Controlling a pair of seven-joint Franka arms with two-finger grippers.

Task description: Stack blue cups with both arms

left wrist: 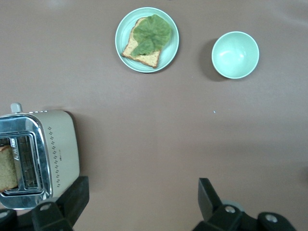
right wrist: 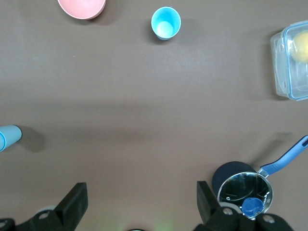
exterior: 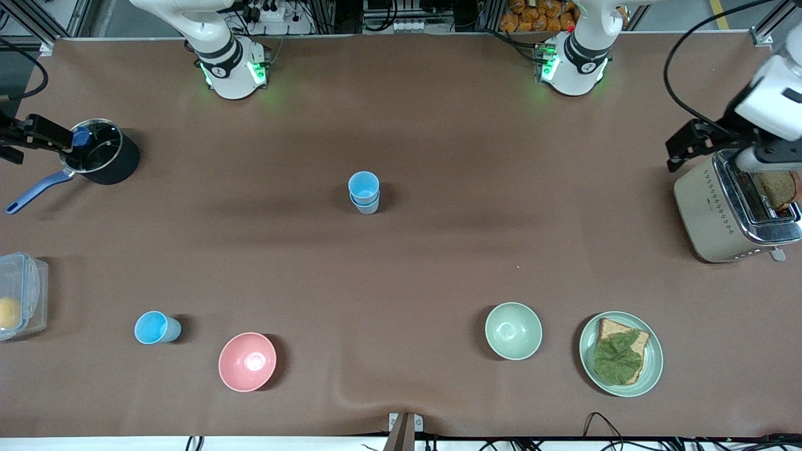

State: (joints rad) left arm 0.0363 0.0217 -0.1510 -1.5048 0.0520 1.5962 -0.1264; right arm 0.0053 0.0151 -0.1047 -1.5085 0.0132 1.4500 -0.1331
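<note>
Two blue cups are sitting nested as a stack (exterior: 364, 191) in the middle of the counter (exterior: 438, 263), upright, well apart from both end effectors. A third blue cup (exterior: 153, 327) is standing alone near the front camera, toward the right arm's end of the counter, just beside the pink bowl (exterior: 247, 361).

The right end effector (exterior: 28, 139) is hanging over the right arm's end of the counter, just beside the dark saucepan (exterior: 100, 152) with its glass lid and blue handle; its fingers (right wrist: 72, 204) are standing spread with nothing between them. The single cup is lying well nearer the front camera than the saucepan, and the stack is sitting well away toward the counter's middle.

The left end effector (exterior: 692, 144) is hovering over the left arm's end of the counter, above the cream toaster (exterior: 730, 210), which is holding a slice of brown bread (left wrist: 6, 168) in its slot. Its fingers (left wrist: 208, 196) are also spread wide and gripping nothing. Both the stack and the lone cup are lying well apart from it.

Near the front camera, the pale green bowl (exterior: 513, 330) is sitting beside a green plate (exterior: 651, 369) carrying bread topped with a lettuce leaf (exterior: 617, 357). A clear lidded box (exterior: 22, 294) is resting at the right arm's end.

No brand name or readable writing is showing on any of these things.
</note>
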